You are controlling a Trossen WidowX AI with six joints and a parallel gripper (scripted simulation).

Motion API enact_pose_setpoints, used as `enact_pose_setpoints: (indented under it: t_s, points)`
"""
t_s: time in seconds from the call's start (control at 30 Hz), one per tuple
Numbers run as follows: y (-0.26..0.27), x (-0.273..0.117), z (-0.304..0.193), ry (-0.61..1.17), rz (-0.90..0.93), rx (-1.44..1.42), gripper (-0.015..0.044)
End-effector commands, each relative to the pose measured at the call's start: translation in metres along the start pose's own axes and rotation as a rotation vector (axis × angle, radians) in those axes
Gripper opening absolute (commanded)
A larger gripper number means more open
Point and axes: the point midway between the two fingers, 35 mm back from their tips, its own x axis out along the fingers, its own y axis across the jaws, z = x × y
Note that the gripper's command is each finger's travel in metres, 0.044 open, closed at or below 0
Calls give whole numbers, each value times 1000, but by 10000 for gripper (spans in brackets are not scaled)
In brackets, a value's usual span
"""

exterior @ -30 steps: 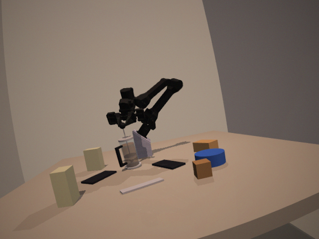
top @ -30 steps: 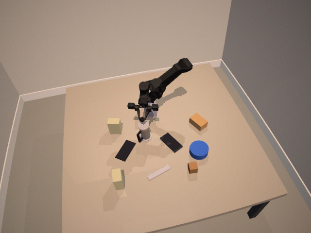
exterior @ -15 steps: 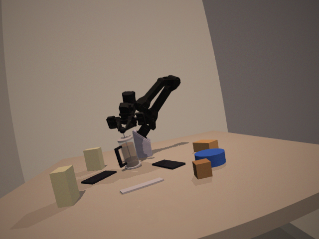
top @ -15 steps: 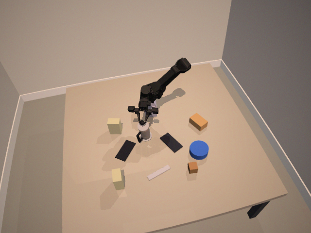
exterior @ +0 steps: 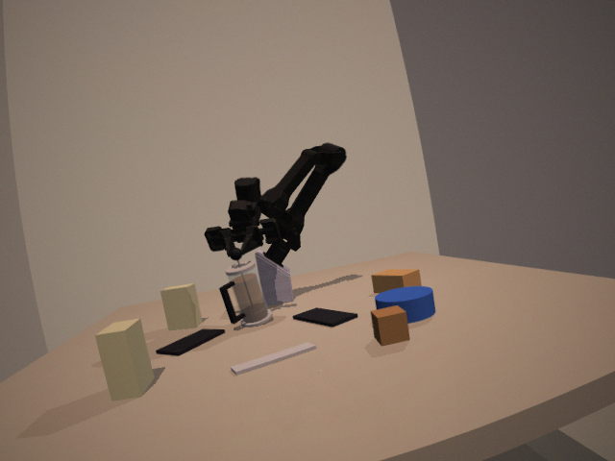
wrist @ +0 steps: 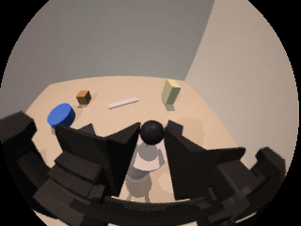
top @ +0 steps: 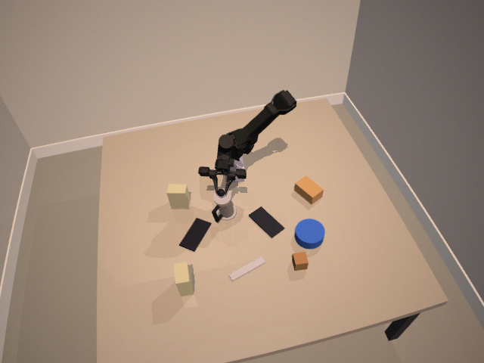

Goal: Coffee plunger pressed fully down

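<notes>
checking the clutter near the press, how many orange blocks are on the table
2: a larger orange block toward the far right of the table, and a smaller orange cube nearer the front, just past the blue disc. None appears hidden.

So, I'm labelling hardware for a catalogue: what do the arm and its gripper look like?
The arm is matte black throughout, with boxy links and rounded joint housings. The gripper has a wide black crossbar and two tapering black fingers. No cables, markings or colour accents show.

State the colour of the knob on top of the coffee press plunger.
Black. The knob shows best in the wrist view, clamped in the gripper.
</notes>
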Motion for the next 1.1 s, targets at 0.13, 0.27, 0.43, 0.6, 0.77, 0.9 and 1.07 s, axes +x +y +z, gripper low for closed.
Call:
enact_pose_setpoints:
  t_s: [0.13,0.27,0.43,0.6,0.77,0.9,1.07]
  points:
    - [0,2,-3,18,7,22,119]
    - [-1,3,-4,18,7,22,119]
    - [-1,3,-3,18,7,22,119]
    - [-1,2,0,6,1,8,119]
    - [-1,2,0,6,1,8,119]
    - [-1,2,0,6,1,8,172]
    - [-1,2,0,6,1,8,303]
